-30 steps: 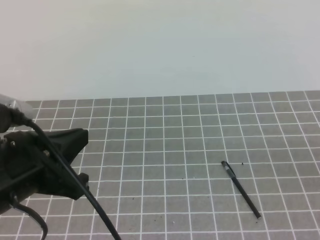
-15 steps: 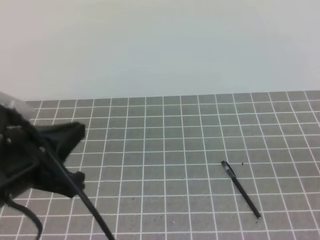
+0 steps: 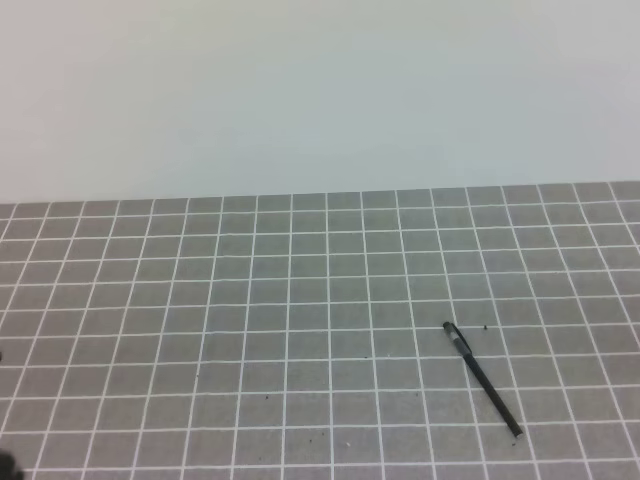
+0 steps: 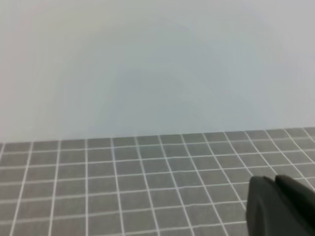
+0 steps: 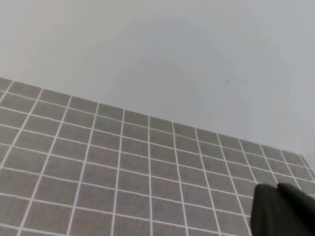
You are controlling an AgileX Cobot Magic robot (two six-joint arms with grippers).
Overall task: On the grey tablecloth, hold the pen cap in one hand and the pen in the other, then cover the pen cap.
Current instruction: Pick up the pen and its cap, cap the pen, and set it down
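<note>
Pen (image 3: 481,378) lies slantwise on the grey tablecloth (image 3: 300,300), toward its right front part, with the pen cap (image 3: 455,338) fitted on its upper-left end. Neither gripper touches it. Left gripper (image 4: 281,206) and right gripper (image 5: 284,212) each show only as a dark tip in their wrist views, both clenched on nothing, above bare cloth.

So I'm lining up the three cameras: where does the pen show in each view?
Exterior high: the pen lies lower right on the grey tablecloth, running diagonally, untouched.
Left wrist: not in it; only cloth, wall and a dark gripper part at lower right.
Right wrist: not in it; the same kind of view.
Shared landmark: the cloth's white grid meeting the pale wall.
</note>
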